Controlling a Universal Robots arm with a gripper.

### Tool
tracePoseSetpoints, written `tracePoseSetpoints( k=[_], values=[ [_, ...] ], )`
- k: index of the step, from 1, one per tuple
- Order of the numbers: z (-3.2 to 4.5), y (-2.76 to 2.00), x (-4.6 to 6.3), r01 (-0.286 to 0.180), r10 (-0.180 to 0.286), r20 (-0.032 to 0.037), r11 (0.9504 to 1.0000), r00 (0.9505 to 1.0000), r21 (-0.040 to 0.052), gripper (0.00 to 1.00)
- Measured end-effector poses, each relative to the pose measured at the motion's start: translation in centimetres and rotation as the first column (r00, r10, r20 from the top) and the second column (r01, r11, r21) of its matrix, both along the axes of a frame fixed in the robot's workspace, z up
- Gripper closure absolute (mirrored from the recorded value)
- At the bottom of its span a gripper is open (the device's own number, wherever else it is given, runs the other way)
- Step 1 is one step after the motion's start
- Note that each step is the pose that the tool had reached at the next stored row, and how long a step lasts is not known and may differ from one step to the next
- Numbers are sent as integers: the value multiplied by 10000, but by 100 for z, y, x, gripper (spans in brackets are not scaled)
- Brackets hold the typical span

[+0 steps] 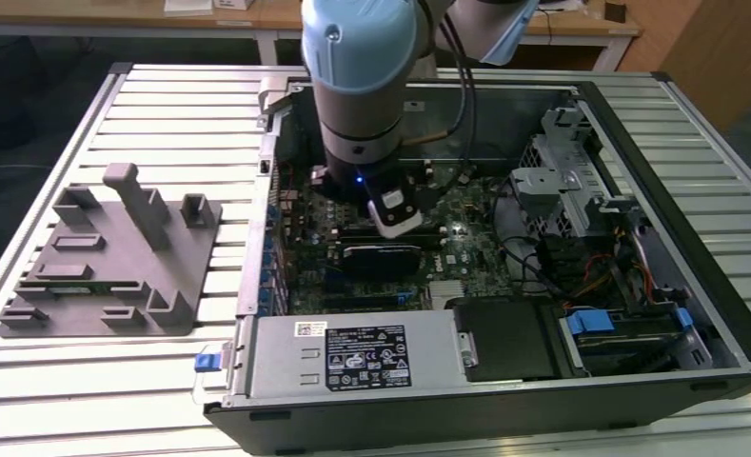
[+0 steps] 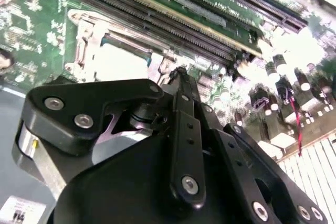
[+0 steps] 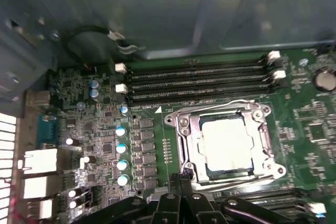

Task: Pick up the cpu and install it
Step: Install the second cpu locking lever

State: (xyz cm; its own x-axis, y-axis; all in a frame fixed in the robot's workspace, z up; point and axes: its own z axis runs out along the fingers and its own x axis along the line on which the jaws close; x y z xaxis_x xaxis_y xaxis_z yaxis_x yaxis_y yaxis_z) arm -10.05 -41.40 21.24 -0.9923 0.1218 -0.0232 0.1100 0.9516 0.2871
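The cpu (image 3: pixel 226 142) is a pale silver square lying flat inside the metal frame of the motherboard socket (image 3: pixel 186 145); in the second wrist view the cpu (image 2: pixel 122 61) shows just beyond the fingertips. My gripper (image 3: pixel 184 178) hangs beside the socket's edge with its black fingers (image 2: pixel 181 95) pressed together and nothing between them. In the exterior view the gripper (image 1: pixel 394 217) is lowered into the open computer case (image 1: pixel 680 190), and the arm covers the socket there.
Several memory slots (image 3: pixel 199 80) run along one side of the socket. A row of capacitors (image 3: pixel 121 148) stands on the other side. A power supply (image 1: pixel 349 354) and drive cage (image 1: pixel 565 186) sit inside the case. A grey fixture (image 1: pixel 108 267) lies on the exterior view's left.
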Motion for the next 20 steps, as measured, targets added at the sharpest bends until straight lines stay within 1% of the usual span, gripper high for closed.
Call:
tracePoseSetpoints(
  k=[5, 6, 7, 8, 11, 12, 17, 20],
  values=[
    [186, 0, 1, 5, -5, 4, 10000, 10000, -9, 89],
    [207, 0, 1, 16, -16, 4, 10000, 10000, -38, 89],
    [217, 1, 1, 43, -43, 6, 9999, 10000, -113, 89],
    [220, 2, 3, 80, -80, 8, 9997, 10000, -249, 89],
    [224, 7, 14, 166, -165, 19, 9970, 9999, -760, 89],
    [224, 16, 22, 182, -181, 21, 9962, 9998, -857, 89],
    [223, 94, 94, 190, -189, 23, 9954, 9998, -935, 89],
    [222, 150, 137, 191, -189, 25, 9946, 9998, -1016, 89]
  ],
)
